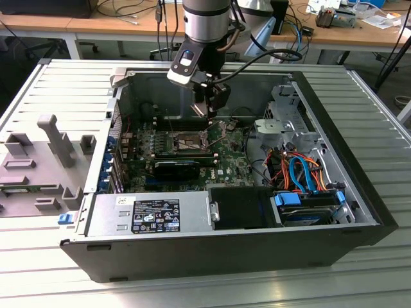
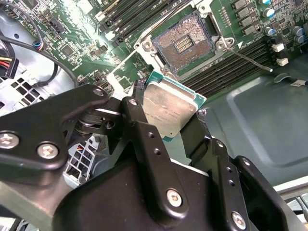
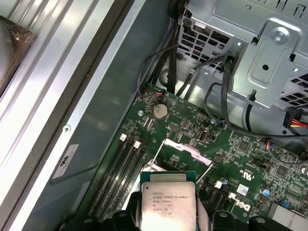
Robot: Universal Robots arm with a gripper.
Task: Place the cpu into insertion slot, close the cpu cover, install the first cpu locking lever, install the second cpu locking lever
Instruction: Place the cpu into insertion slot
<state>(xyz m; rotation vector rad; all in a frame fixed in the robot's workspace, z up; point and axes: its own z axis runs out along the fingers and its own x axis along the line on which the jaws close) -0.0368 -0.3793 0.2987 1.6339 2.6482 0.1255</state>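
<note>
My gripper [image 2: 168, 115] is shut on the cpu [image 2: 169, 107], a silvery square chip with a green edge, clamped by two opposite sides between the black fingers [image 2: 137, 115]. In the first wrist view the cpu [image 3: 168, 199] hangs above the motherboard, level and label-side up. The insertion slot [image 2: 185, 44] lies open below and apart from the chip, its dark contact field bare. The cpu cover [image 2: 126, 67] stands tipped up at one side of the socket. A thin locking lever [image 2: 250, 58] juts out free. In the exterior view the gripper [image 1: 207, 112] hovers inside the case just behind the insertion slot [image 1: 183, 142].
Long black memory slots [image 2: 226, 72] flank the socket. A grey perforated drive cage [image 1: 286, 122] and orange and blue cables [image 1: 302, 170] fill the exterior view's right. A labelled grey box [image 1: 154, 215] sits at the front. Case walls [image 1: 122, 96] surround the board.
</note>
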